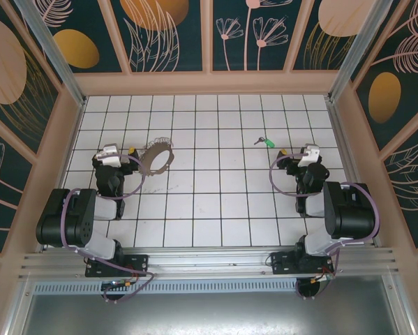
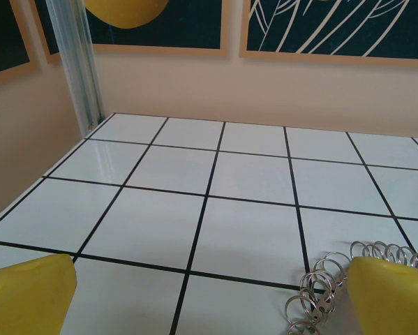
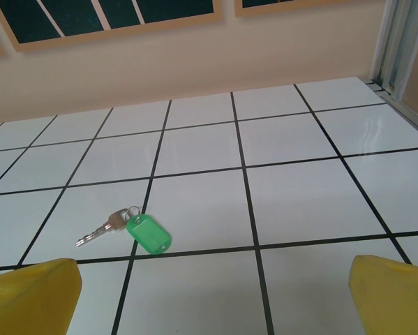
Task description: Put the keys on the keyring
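A white tiled desk [image 1: 209, 202] with black grid lines carries two things, well apart from each other. On its left part lies a large, thin grey metal keyring [image 1: 155, 158], a flat band in a loop with many small wire coils along part of its rim. On its right part, farther towards the back wall, lies a small metal key with a bright green plastic tag [image 1: 266, 142]. In the left wrist view the left tool [image 2: 209, 303] stands open, its two yellow fingers [image 2: 27, 296] spread to the bottom corners over bare tile with nothing between them. Shiny coils of the keyring's rim curve along the floor at the lower right of that view and pass behind the right-hand finger; whether they touch it cannot be told. From above, the ring sits just beside this tool, on its right side. The right tool [image 3: 212, 300] is likewise open and empty, its yellow fingers wide apart at the lower corners of its wrist view. The key lies flat on the desk ahead of it and to the left, clear of both fingers. Its silver blade points left, the green tag lies to the right across a dark grid line, and a small wire ring joins the two.
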{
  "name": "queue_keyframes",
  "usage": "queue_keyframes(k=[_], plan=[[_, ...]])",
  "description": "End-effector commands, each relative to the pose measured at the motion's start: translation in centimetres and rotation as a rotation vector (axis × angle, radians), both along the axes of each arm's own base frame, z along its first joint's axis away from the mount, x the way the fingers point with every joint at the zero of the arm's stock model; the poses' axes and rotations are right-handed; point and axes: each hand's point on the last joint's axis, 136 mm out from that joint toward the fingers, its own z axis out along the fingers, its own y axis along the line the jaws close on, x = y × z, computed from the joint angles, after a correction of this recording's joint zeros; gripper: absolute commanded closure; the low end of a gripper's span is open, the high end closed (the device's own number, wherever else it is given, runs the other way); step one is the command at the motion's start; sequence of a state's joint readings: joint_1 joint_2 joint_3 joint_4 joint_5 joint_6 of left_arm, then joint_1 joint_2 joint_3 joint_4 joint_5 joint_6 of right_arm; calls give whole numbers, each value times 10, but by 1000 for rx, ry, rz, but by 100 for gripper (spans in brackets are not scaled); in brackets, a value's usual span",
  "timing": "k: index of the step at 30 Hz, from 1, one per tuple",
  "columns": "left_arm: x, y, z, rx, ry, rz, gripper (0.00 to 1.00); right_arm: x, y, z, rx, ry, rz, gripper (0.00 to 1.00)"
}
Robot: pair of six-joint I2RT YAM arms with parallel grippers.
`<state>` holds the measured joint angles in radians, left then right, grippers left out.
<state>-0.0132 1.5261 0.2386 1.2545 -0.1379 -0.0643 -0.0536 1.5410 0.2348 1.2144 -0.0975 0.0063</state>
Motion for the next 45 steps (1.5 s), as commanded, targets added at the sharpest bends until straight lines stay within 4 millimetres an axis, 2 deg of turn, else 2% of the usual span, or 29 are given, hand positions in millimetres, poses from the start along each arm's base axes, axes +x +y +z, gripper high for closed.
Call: queue_keyframes(k=[1,7,11,13,16,20,25,30,33,36,40,42,45], plan=[[0,-4,7,-2,-21,-27,1,3,-8,12,14,-27,-40,1],[13,-1,14,-17,56,-6,1,13,-21,37,72,70,-125,1],[25,-7,19,-57,134,-36,2,15,-37,54,199,98,-233,1],[29,-12,25,-105,154,-51,2,15,-43,58,280,110,-264,1],[35,-17,37,-211,170,-58,2,17,-42,58,324,135,-251,1],[48,-33,48,-336,227,-112,5,17,-21,54,361,175,-141,1],[58,-67,48,-459,342,-253,12,16,26,55,405,239,50,13],[62,-117,24,-507,519,-412,24,7,93,54,428,324,222,18],[58,-140,0,-499,619,-428,26,2,123,51,413,358,245,18],[59,-156,-9,-491,666,-436,30,-2,142,45,406,392,246,17],[57,-162,-26,-451,721,-415,37,-11,164,42,474,403,348,18],[59,-161,-31,-423,736,-409,44,-12,172,40,512,417,391,20],[61,-161,-51,-391,787,-395,50,-12,185,35,546,448,433,23]])
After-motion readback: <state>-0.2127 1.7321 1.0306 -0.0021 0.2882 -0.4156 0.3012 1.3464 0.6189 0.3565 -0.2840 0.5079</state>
